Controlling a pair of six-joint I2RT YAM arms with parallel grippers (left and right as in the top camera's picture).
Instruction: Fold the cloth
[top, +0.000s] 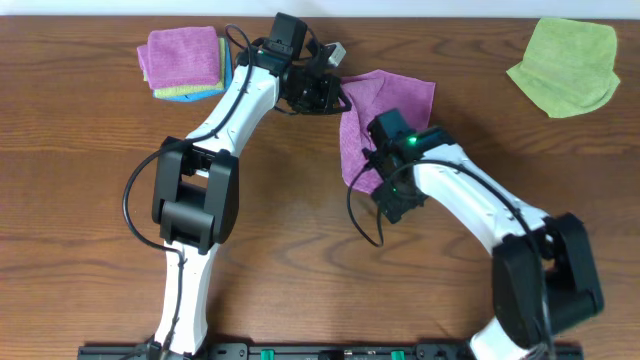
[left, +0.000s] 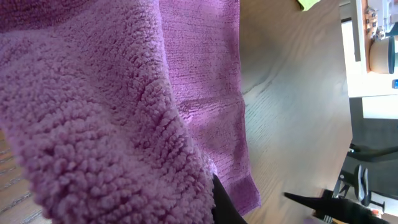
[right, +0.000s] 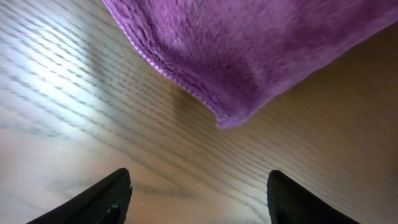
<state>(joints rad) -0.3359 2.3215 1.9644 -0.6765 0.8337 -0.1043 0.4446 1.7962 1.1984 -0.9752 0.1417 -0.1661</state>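
Right gripper (right: 199, 200) stands wide, a corner of the cloth (right: 249, 50) just ahead between its fingers; left gripper (top: 318, 92) (smothered in pile, grip indeterminable) sits at the far edge.

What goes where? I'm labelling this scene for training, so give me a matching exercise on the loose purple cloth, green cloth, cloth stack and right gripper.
1 loose purple cloth
2 green cloth
3 cloth stack
4 right gripper

a far left corner
b open, over the table
c far right corner
d middle

Pairs: 1-d, 2-c, 3-a, 4-b.
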